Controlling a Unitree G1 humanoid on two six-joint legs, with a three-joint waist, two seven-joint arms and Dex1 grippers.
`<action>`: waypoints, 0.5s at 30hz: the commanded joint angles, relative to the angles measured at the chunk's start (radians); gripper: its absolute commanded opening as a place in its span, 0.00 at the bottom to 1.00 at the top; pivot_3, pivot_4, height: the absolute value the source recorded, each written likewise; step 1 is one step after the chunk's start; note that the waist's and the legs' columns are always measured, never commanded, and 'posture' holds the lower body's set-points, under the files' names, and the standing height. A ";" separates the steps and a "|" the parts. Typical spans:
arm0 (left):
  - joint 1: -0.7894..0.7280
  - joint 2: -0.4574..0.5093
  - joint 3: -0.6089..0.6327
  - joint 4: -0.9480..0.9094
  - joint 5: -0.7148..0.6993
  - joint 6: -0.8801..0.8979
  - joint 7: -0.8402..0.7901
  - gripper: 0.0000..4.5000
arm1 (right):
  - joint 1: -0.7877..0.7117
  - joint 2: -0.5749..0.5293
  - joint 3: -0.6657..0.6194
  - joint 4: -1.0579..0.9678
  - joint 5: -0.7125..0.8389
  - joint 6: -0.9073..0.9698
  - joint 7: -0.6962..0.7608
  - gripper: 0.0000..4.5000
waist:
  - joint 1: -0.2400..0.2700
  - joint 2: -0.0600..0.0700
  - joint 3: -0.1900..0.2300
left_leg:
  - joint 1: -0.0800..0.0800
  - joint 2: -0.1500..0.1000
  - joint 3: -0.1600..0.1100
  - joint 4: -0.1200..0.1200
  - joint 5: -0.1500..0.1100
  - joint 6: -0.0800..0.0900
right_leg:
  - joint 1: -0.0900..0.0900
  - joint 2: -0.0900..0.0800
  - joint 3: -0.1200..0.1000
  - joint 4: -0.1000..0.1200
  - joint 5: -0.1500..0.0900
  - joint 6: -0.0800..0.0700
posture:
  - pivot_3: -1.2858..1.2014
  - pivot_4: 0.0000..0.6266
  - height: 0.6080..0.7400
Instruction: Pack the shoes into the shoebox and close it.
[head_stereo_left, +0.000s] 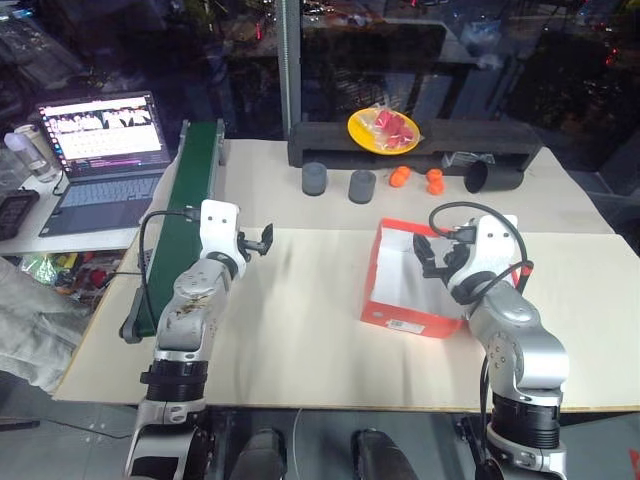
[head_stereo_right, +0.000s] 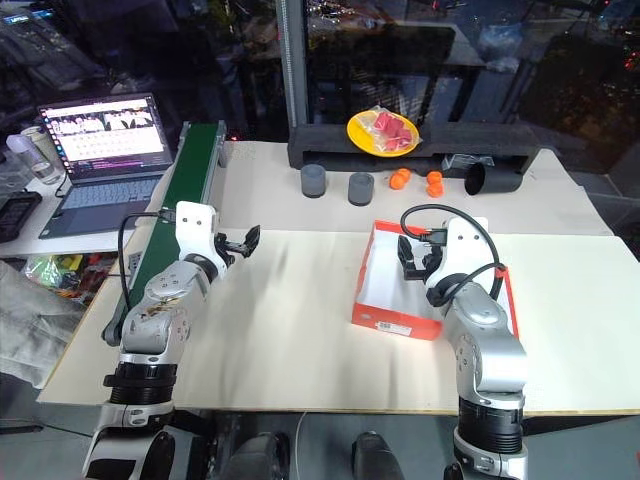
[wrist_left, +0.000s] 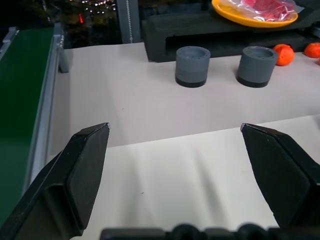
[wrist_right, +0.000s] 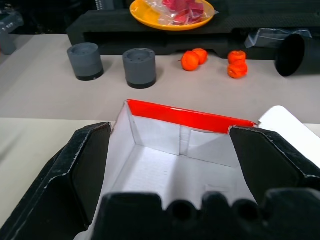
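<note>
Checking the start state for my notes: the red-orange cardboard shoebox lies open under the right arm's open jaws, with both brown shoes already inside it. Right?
Not quite. The red-orange cardboard shoebox is open under the right gripper, whose jaws are open, but the right wrist view shows a bare white inside with no shoes in it.
</note>
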 joint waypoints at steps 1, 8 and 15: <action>-0.003 0.017 -0.041 -0.043 0.045 -0.065 -0.013 1.00 | -0.040 0.012 -0.011 -0.013 0.023 0.004 -0.013 0.99 | 0.000 0.000 0.000 | 0.000 0.000 0.000 0.000 0.000 0.000 | 0.000 0.000 0.000 0.000 0.000 0.000 | 0.52 0.24 1.00; -0.008 0.040 0.045 0.032 0.051 -0.017 0.055 1.00 | -0.087 -0.013 0.125 -0.214 0.427 0.210 0.327 0.99 | -0.004 0.000 0.000 | 0.000 0.002 -0.001 -0.001 0.000 0.000 | 0.000 0.002 0.000 0.001 0.000 -0.001 | 0.52 0.24 1.00; -0.071 0.180 0.197 0.140 0.014 0.193 0.067 1.00 | 0.002 -0.200 0.111 -0.327 0.662 0.283 0.473 0.99 | 0.001 -0.005 0.002 | 0.000 0.001 -0.003 0.000 0.000 0.000 | 0.000 0.000 -0.003 -0.001 0.000 0.000 | 0.52 0.24 1.00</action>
